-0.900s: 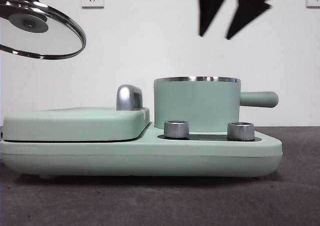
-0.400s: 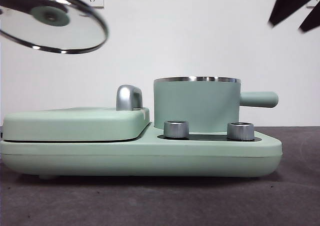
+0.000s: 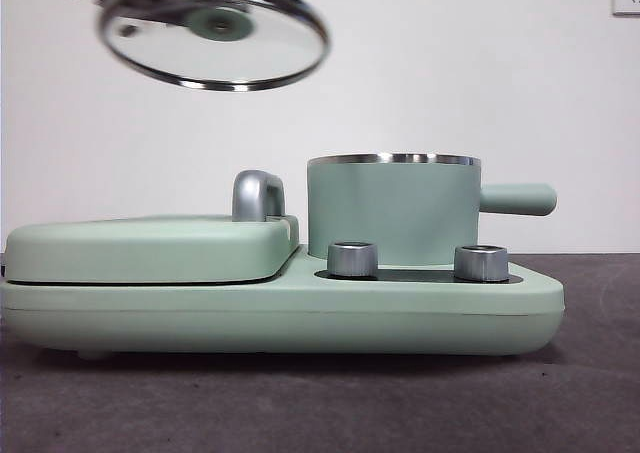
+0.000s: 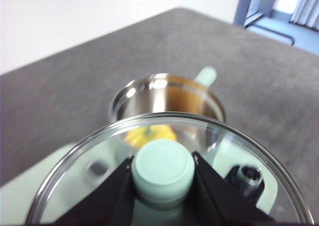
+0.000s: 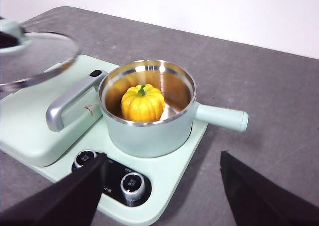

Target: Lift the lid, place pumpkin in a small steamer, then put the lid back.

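The grey tabletop (image 5: pixel 279 86) carries a wide green base unit (image 3: pixel 300 308) with a flat grill cover (image 3: pixel 150 248) on one side and two steel dials (image 3: pixel 352 258) at the front. The small steamer (image 3: pixel 395 213) stands on the base behind the dials, uncovered, its handle (image 3: pixel 515 199) pointing away from the grill cover. The lid (image 3: pixel 215 38) hangs tilted in the air above the grill cover, apart from the pot. The left gripper (image 4: pixel 163 173) has its jaws clamped on the lid's knob (image 4: pixel 163 166). The right gripper (image 5: pixel 162 186) is above the tabletop, well away from the dials, jaws wide apart and empty. The pumpkin (image 5: pixel 142 103) sits inside the steamer, stem up.
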### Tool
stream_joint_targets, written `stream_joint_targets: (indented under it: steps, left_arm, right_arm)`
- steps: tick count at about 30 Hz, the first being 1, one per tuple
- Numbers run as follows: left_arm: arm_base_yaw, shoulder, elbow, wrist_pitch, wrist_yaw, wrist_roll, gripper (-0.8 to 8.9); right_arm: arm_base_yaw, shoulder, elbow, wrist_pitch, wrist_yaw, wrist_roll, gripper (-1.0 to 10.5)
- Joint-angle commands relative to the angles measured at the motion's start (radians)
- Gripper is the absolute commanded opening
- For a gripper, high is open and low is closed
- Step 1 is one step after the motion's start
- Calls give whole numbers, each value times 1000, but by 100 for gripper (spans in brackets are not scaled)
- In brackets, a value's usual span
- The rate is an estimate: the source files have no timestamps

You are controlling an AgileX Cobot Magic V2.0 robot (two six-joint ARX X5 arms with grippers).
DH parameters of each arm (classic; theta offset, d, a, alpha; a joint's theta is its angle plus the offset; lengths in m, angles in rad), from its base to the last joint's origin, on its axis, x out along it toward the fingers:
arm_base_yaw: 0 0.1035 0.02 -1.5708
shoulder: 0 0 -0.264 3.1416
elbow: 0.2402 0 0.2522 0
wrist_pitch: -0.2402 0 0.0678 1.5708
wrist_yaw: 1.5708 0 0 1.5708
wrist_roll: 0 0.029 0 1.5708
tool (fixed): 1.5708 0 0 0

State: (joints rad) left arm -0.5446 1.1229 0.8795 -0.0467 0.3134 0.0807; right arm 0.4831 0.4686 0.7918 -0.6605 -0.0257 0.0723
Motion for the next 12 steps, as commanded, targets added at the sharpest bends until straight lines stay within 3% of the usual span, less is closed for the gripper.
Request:
stream_joint_targets:
  steps: [1, 7, 12]
  left_arm:
    - [-36, 73, 28, 127, 0, -23, 16]
    - [-80, 248, 101, 301, -8, -21, 16]
    - [-98, 397, 206, 332, -9, 7, 16]
  right_arm:
    - [5, -5, 5, -8, -2, 67, 352]
    - [5, -7, 5, -45, -11, 88, 352]
    - [5, -7, 5, -52, -11, 88, 352]
